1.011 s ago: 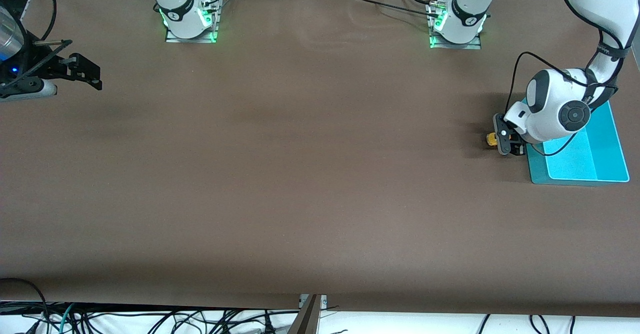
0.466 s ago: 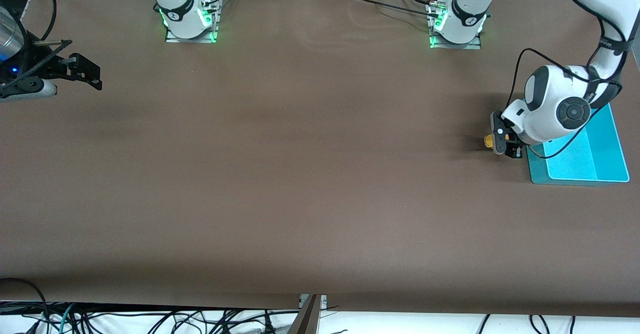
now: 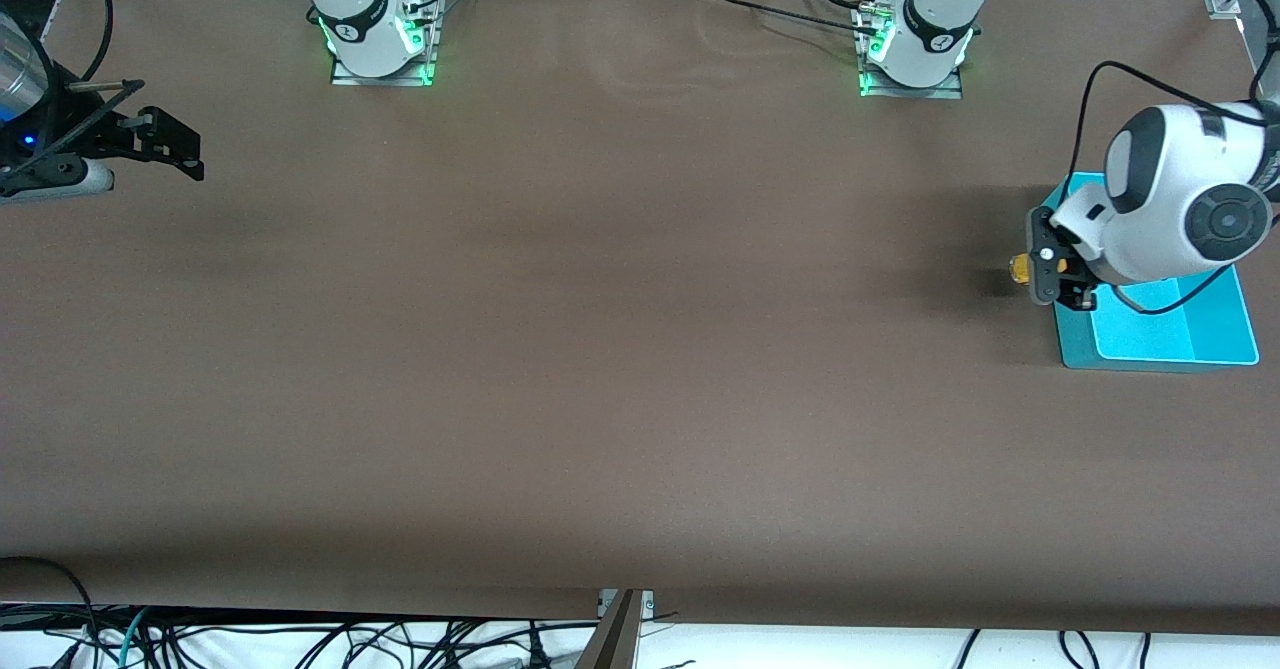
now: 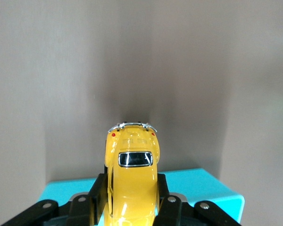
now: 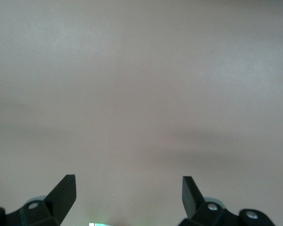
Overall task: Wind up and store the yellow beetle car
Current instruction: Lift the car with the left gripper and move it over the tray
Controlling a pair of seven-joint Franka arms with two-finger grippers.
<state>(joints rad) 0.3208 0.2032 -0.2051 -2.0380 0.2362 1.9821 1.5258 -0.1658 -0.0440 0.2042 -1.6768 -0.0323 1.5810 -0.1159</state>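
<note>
My left gripper (image 3: 1042, 271) is shut on the yellow beetle car (image 3: 1019, 269) and holds it in the air at the edge of the cyan tray (image 3: 1215, 347) that faces the table's middle. In the left wrist view the black fingers (image 4: 100, 190) clamp both sides of the car (image 4: 132, 146). Its rear window and chrome bumper jut out over the brown table, and the tray's rim (image 4: 203, 181) lies under the left gripper (image 4: 132, 182). The right gripper (image 3: 165, 144) waits open at the right arm's end of the table; the right wrist view shows nothing in the right gripper (image 5: 128, 182).
The tray sits at the left arm's end of the table. Both arm bases (image 3: 378, 39) (image 3: 915, 49) stand at the table's edge farthest from the front camera. Cables (image 3: 300, 644) hang below the table's nearest edge.
The left gripper has carried the car from the bare table beside the tray toward the tray's edge. The right arm has not moved.
</note>
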